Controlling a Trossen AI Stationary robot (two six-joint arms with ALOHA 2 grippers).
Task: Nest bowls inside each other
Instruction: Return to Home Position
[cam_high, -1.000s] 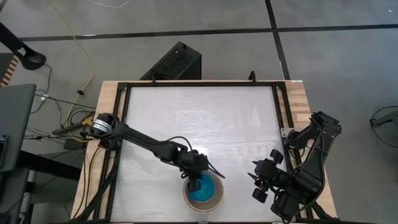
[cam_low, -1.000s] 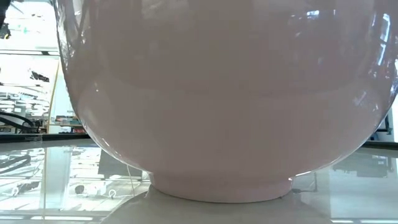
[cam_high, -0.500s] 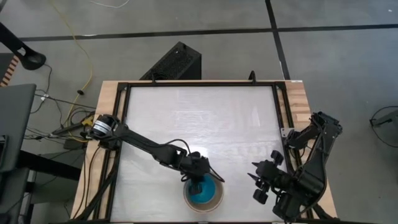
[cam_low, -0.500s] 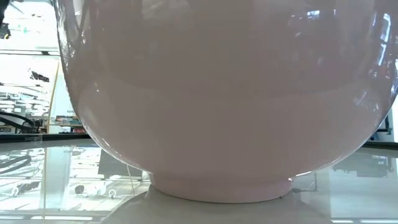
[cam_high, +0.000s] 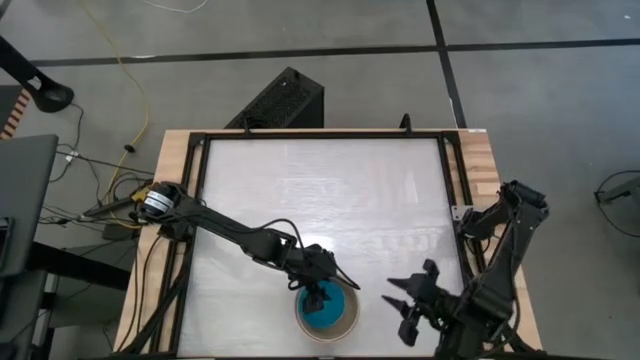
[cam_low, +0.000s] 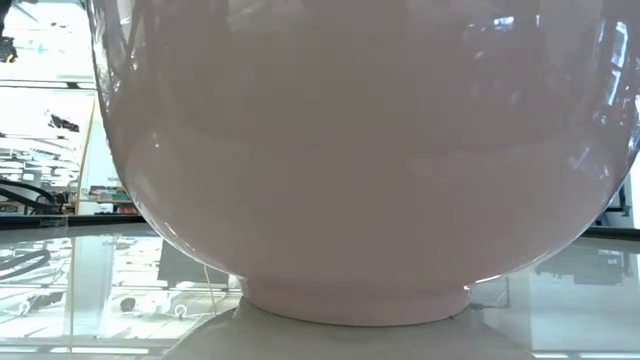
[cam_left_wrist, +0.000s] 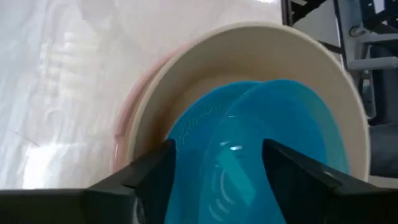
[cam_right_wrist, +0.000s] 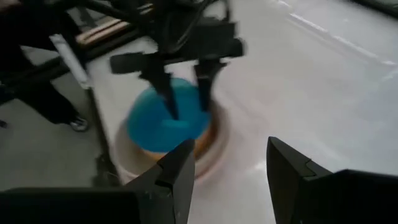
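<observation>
The bowls stand nested at the table's near edge. The low view is filled by the outer pink bowl, whose foot rests on the table. Inside it sits a cream bowl, the pink rim showing around it. One blue bowl lies in the cream one. My left gripper hangs open just over the blue bowl, its fingers pointing down at it. My right gripper is open in the air to the stack's right.
The bowl stack sits close to the table's near edge. A black frame runs round the white tabletop, with a black box beyond the far edge. The far half of the table is bare.
My left gripper has opened over the stack, letting go of the blue bowl, which stays in the cream bowl. My right gripper has swung toward the stack and the table's near edge, and has turned at the wrist.
</observation>
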